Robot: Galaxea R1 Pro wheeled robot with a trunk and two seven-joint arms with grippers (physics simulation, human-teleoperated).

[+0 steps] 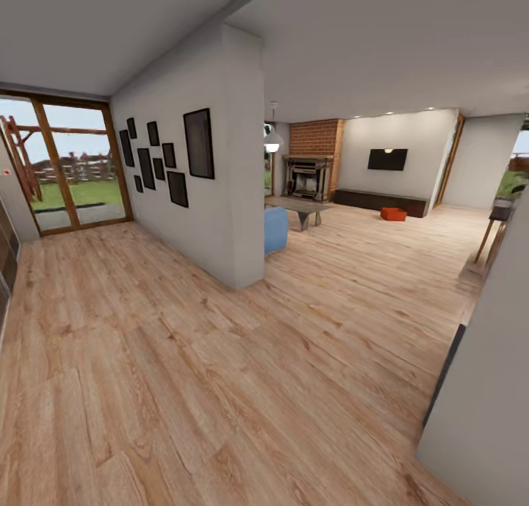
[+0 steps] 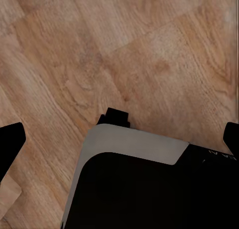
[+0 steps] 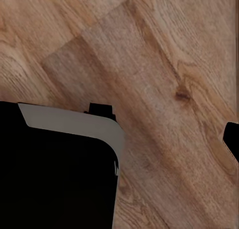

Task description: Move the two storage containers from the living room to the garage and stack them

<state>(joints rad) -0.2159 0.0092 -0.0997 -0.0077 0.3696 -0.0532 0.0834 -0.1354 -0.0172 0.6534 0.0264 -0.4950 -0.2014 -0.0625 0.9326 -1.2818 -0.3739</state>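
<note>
One storage container (image 1: 393, 214) sits far off on the living room's wood floor (image 1: 220, 388) before the dark cabinet (image 1: 380, 200), so we drive around the wall (image 1: 220, 197), both tools spread empty.

Home interior, simulator render. Light wood plank floor (image 1: 184, 388) throughout. Hallway wall (image 1: 165, 197) hung with dark picture frames (image 1: 198, 144). Wood-framed glass doors (image 1: 70, 164) open onto lawn and fence. Beyond wall corner, living room: brick fireplace (image 1: 312, 161), black wall TV (image 1: 387, 159), long dark low cabinet (image 1: 378, 201), low table (image 1: 300, 208), blue seat (image 1: 276, 229), hanging lamp (image 1: 272, 140). Orange-red bin (image 1: 393, 214) on floor near cabinet.
</note>
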